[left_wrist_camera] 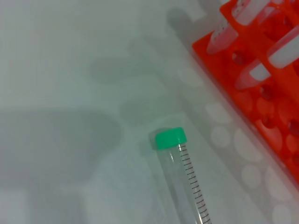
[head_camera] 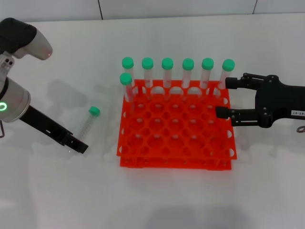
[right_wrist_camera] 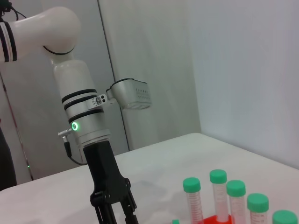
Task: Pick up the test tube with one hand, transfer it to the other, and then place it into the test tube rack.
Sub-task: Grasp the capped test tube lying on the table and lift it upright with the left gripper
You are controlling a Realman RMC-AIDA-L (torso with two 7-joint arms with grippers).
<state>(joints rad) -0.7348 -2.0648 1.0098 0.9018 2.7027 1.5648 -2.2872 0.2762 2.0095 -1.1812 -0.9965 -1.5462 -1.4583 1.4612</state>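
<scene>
Lying on white table (head_camera: 190, 200): test tube (head_camera: 88, 121) | left gripper (head_camera: 76, 144) partly open | right gripper (head_camera: 224, 98) spread | grey walls.

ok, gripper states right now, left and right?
Left gripper: over the table beside the lying test tube, holding nothing; partly open.
Right gripper: open, empty, at the test tube rack's right edge.

Rack (head_camera: 175, 129) sitting mid-table (head_camera: 157, 200); seven tubes (head_camera: 167, 71) standing in its back holes. Loose tube (head_camera: 89, 120) lying left of it; left gripper (head_camera: 76, 143) nearby, right gripper (head_camera: 223, 98) at rack's right edge.
</scene>
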